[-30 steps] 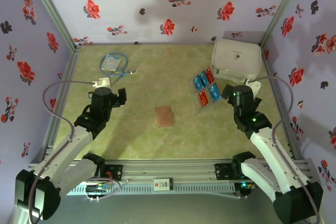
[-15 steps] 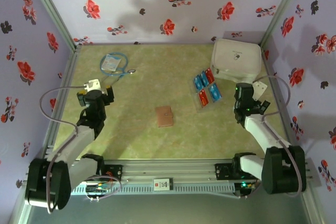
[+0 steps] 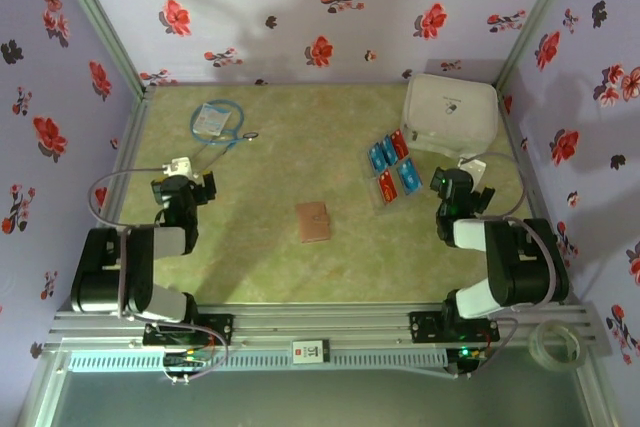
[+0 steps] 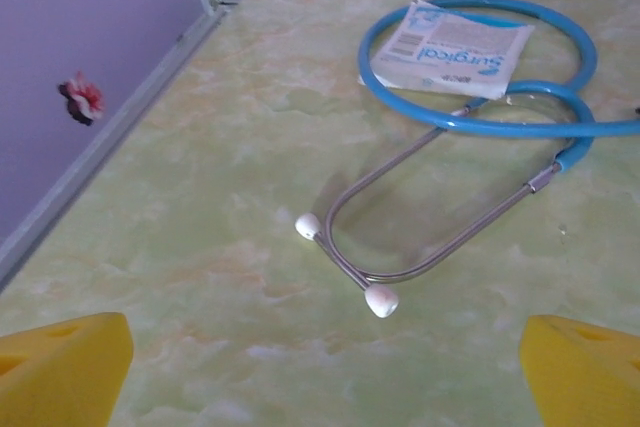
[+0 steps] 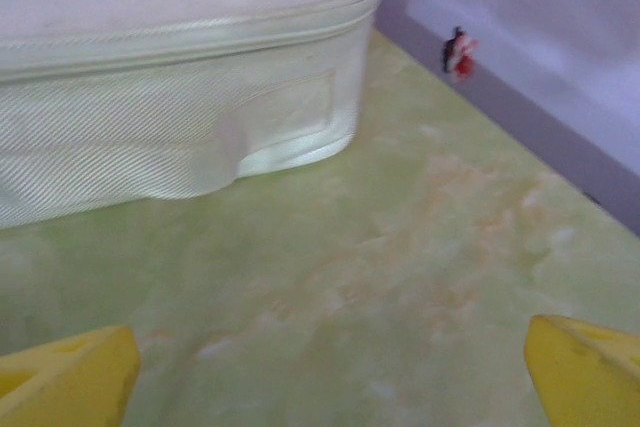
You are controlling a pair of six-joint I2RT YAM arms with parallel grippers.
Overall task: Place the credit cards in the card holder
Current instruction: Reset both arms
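The credit cards, several small red and blue ones, lie in a cluster right of the table's middle. The card holder, a small brown wallet, lies folded flat at the centre. My left gripper sits low at the left, well away from both, and its yellow fingertips stand wide apart over bare table. My right gripper rests just right of the cards, open, with yellow fingertips at the frame's corners and nothing between them.
A big white rounded case stands at the back right, close ahead of the right gripper. A blue stethoscope and a blue-and-white packet lie at the back left. Flowered walls close in the table on three sides.
Both arms have folded back and down toward their bases. The left gripper has moved left, away from the centre. Both grippers stay open, and the cards and holder have not moved.
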